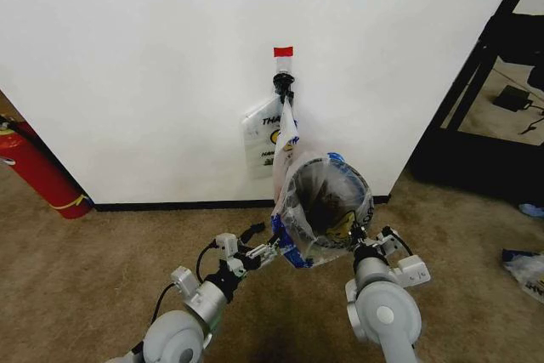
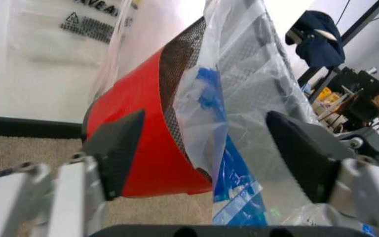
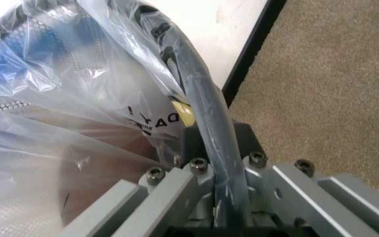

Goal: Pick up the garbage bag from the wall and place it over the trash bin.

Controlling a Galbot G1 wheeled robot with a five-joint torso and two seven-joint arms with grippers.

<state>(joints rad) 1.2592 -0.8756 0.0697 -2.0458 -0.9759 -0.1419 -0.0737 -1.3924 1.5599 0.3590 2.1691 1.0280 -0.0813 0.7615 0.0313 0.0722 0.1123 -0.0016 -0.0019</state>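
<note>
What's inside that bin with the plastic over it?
The garbage bag lines the trash bin, draped over its rim, which the right gripper clamps. The left gripper is open beside it. Through the plastic only dark mesh wall shows; the bottom is hidden.

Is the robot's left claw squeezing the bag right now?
No, in the left wrist view the left gripper stands wide open, its pads on either side of the garbage bag without touching it.

A red fire extinguisher (image 1: 38, 167) leans at nine o'clock on brown carpet (image 1: 102, 269). A black shelf frame (image 1: 476, 65) stands at two o'clock.
</note>
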